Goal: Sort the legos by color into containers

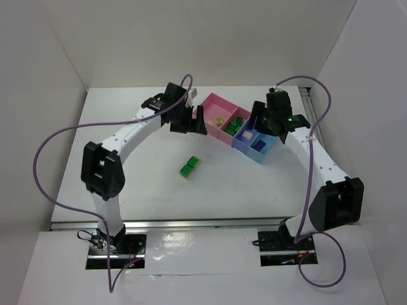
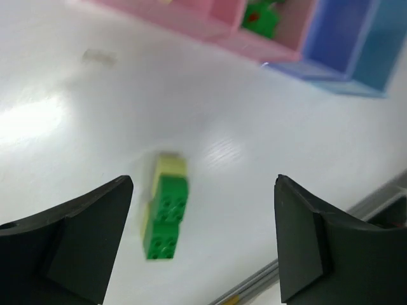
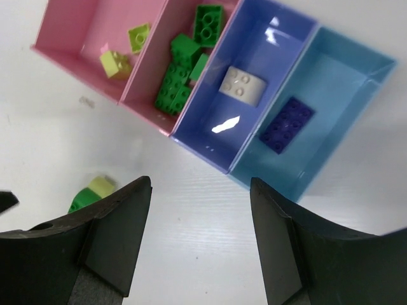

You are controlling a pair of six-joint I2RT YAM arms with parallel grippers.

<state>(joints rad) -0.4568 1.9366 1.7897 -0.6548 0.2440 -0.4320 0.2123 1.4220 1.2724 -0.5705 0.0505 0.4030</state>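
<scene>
I see left hand (image 2: 203, 213) wide open, empty; green legos (image 2: 166, 217) lower centre on tabletop (image 2: 267, 146); right hand (image 3: 200, 213) open, empty; containers (image 3: 343, 76) upper frame.

Pink tray (image 3: 76, 32), periwinkle tray (image 3: 267, 51), light-blue tray (image 3: 337, 76); bright green bricks (image 3: 172, 92), yellow-green bricks (image 3: 116, 63), beige brick (image 3: 242, 86), dark purple brick (image 3: 286, 125); white table (image 3: 203, 210).

- The white, glossy desk (image 1: 146, 184) carries two groups of things.
- A joined row of trays (image 1: 215, 103), two pink and two blue, rests at the far right-centre.
- Two green bricks (image 1: 189, 167) lie mid-desk, touching a pale yellow brick (image 2: 170, 166), apart from the trays.
</scene>
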